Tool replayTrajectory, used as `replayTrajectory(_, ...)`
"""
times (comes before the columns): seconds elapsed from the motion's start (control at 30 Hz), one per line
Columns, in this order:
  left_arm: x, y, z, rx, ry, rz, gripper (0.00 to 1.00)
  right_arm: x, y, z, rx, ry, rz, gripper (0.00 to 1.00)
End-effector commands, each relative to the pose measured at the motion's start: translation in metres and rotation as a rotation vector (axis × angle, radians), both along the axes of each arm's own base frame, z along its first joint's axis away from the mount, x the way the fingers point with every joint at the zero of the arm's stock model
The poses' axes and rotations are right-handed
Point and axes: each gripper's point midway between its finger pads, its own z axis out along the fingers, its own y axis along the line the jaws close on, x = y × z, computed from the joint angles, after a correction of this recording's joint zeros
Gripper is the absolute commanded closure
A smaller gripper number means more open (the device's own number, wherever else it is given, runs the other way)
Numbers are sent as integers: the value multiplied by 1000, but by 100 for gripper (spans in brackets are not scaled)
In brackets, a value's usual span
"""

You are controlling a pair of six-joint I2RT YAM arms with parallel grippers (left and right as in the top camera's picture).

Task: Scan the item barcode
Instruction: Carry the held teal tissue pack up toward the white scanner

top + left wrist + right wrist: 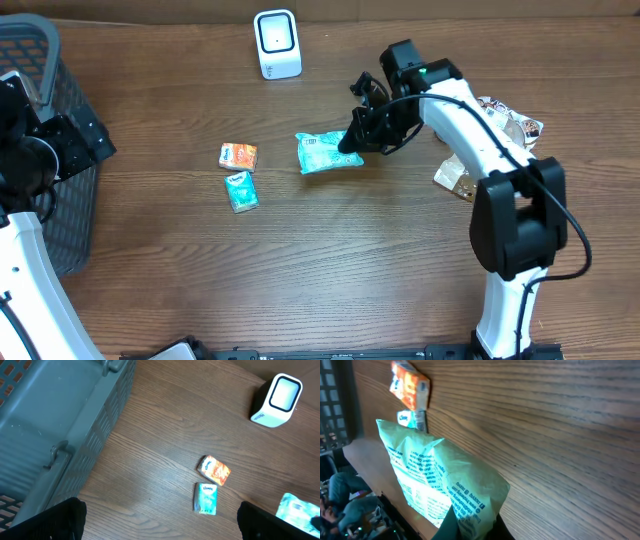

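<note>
A pale green wipes packet (328, 153) is held up above mid-table, printed side toward the right wrist camera. My right gripper (352, 140) is shut on its right end; the right wrist view shows the packet (440, 477) pinched between both fingers at the right gripper (475, 529). The white barcode scanner (277, 43) stands upright at the table's far edge, to the left of the packet, and shows as the scanner (277, 400) from the left wrist. My left gripper (160, 525) hangs open over bare wood beside the basket, holding nothing.
A grey plastic basket (35, 70) fills the left edge. A small orange tissue pack (238, 156) and a teal one (241, 191) lie left of the packet. Crinkly snack bags (510, 122) sit at the right behind the right arm.
</note>
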Motion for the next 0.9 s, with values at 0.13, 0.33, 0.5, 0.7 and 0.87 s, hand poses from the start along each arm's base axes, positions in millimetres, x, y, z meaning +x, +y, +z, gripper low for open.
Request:
replayTrajectory(0.13, 1, 0, 2, -13, -11, 9, 0, -2, -1, 63, 58, -157, 26, 96)
replayTrajectory(0.33, 1, 0, 2, -13, -11, 9, 1, -8, -12, 105, 30, -273, 10, 96)
replayTrajectory(0.5, 1, 0, 2, -13, -11, 9, 0, -18, -17, 132, 29, -361, 39, 96)
replayTrajectory(0.7, 1, 0, 2, -13, -11, 9, 0, -20, -21, 144, 14, -399, 30, 96)
replayTrajectory(0.87, 1, 0, 2, -13, -11, 9, 0, -22, -22, 143, 10, -389, 31, 96)
